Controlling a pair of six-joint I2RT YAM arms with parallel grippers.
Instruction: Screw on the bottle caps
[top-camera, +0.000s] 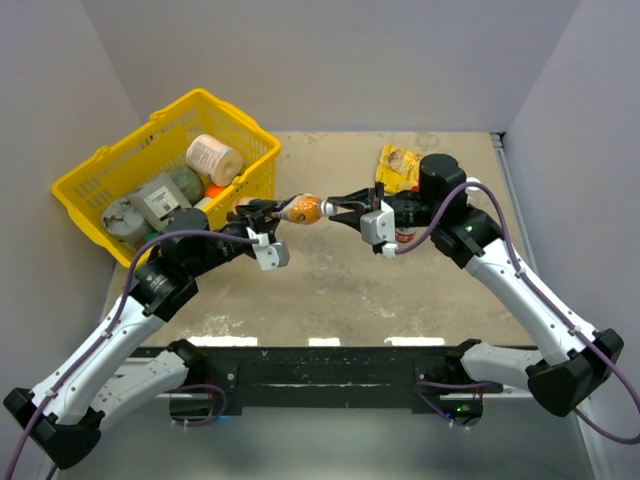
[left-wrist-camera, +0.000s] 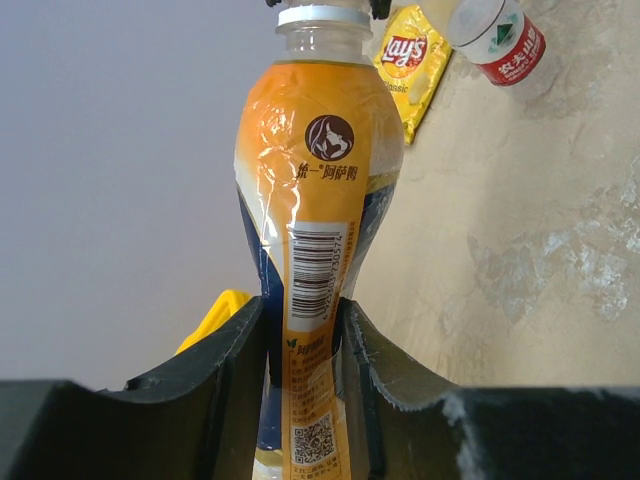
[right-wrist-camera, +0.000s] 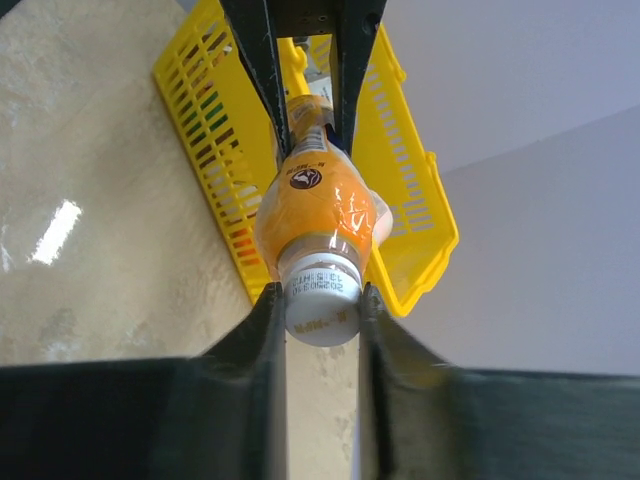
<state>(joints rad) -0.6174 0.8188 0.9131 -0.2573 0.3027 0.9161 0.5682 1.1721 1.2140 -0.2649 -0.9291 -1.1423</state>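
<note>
Orange bottle (left-wrist-camera: 315, 180) being gripped at both ends
Left claw (left-wrist-camera: 302, 330) is clamping its body; right claw (right-wrist-camera: 319, 295) is clamping its white cap (right-wrist-camera: 322, 312); basket (top-camera: 255, 175) is sitting at 10 o'clock.

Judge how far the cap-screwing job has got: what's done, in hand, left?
Done: a white cap sits on the neck of the orange bottle. In hand: the left gripper clamps that bottle's lower body while the right gripper pinches the cap, apparently to twist it. Left: tightening it, then the red-labelled bottle standing on the table by the snack bag; its cap is out of view.
</note>
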